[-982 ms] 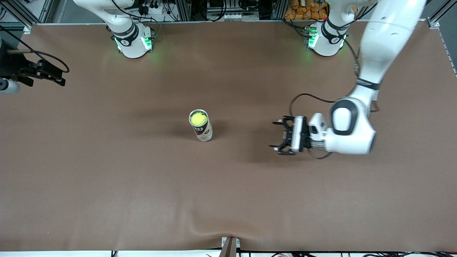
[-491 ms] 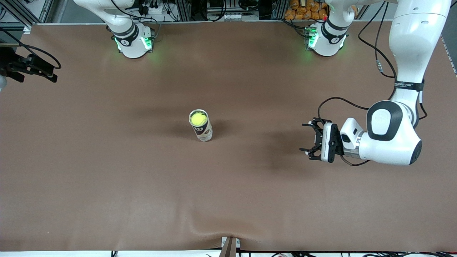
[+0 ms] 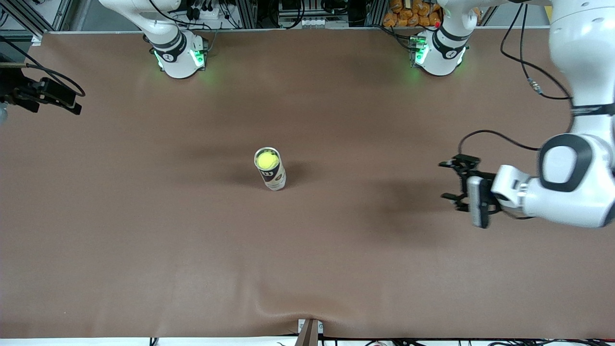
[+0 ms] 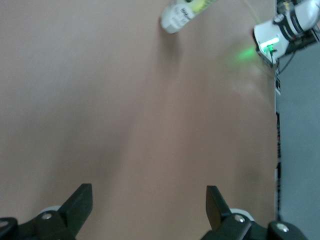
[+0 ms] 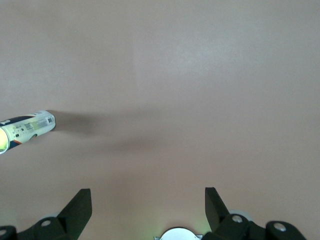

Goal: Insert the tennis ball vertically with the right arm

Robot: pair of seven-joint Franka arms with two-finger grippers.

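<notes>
A tennis ball can (image 3: 271, 171) stands upright in the middle of the table with a yellow tennis ball (image 3: 267, 159) in its open top. My right gripper (image 3: 72, 100) is open and empty, over the table's edge at the right arm's end, well away from the can. Its wrist view shows open fingers (image 5: 80, 207) over bare table and the can (image 5: 29, 127) at the picture's edge. My left gripper (image 3: 443, 180) is open and empty, over the table toward the left arm's end. Its wrist view shows the can (image 4: 179, 14) and ball (image 4: 200, 5).
The brown table mat (image 3: 307, 259) spreads around the can. The two arm bases (image 3: 178, 55) (image 3: 438, 50) glow green along the table's back edge. The right arm's base also shows in the left wrist view (image 4: 282, 32).
My left gripper has drawn back from beside the can toward the left arm's end of the table, staying open. My right gripper has shifted slightly at the table's edge. The can and ball have not moved.
</notes>
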